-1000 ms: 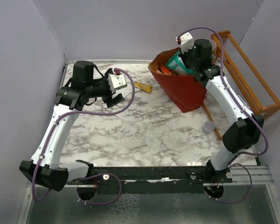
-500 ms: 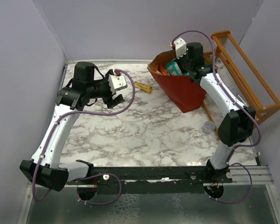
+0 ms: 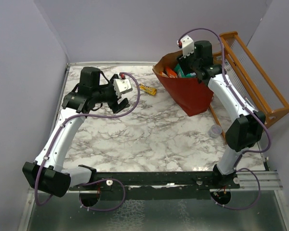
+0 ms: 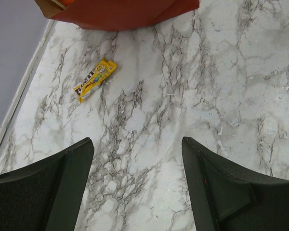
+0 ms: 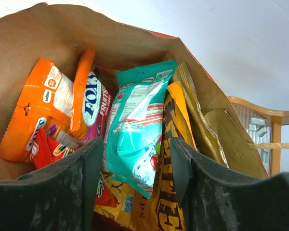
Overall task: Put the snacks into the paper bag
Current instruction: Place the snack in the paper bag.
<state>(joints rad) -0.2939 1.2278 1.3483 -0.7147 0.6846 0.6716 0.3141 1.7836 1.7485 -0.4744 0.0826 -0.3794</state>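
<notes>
Right hand [image 5: 135,144] is hovering over the paper bag [image 5: 38,29] at the worktop's [image 3: 149,139] one o'clock, parted, gripping nothing, with the teal pouch [image 5: 135,120] lying inside. Left hand [image 4: 137,140] is hanging wide open and empty. The yellow bar [image 4: 95,79] at its eleven o'clock is probably next, calling for a reach.

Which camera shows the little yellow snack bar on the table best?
The left wrist view: the yellow snack bar lies in the open, its wrapper print visible. The top external view shows it only as a small yellow sliver left of the paper bag. The right wrist view misses it.
</notes>
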